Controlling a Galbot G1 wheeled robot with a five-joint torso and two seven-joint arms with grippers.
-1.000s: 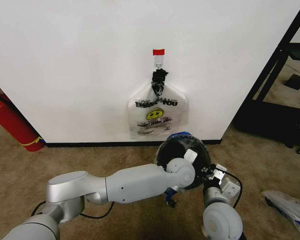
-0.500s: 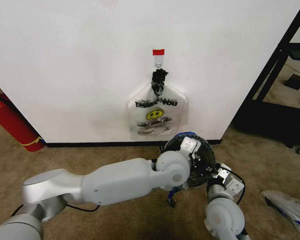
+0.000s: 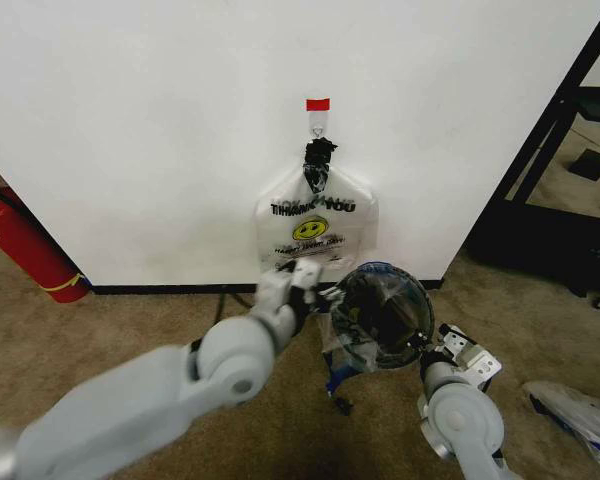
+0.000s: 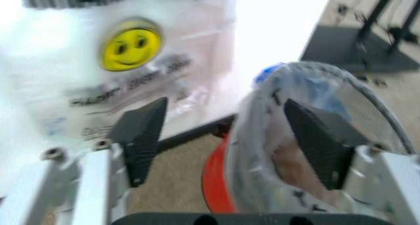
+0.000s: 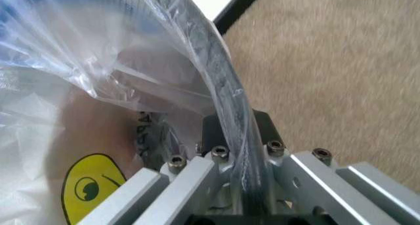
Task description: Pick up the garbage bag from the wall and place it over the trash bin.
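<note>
Garbage bag draped over trash bin by wall. L end effector fingers apart, near bin rim. R end effector clamped on rim w/ plastic (bag smiley visible).

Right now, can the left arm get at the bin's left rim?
Probably yes. The left claw is open beside the trash bin, with the garbage bag already draped over that rim and nothing between them.

Bright even light, motion-blurred left arm, overexposed wall.
</note>
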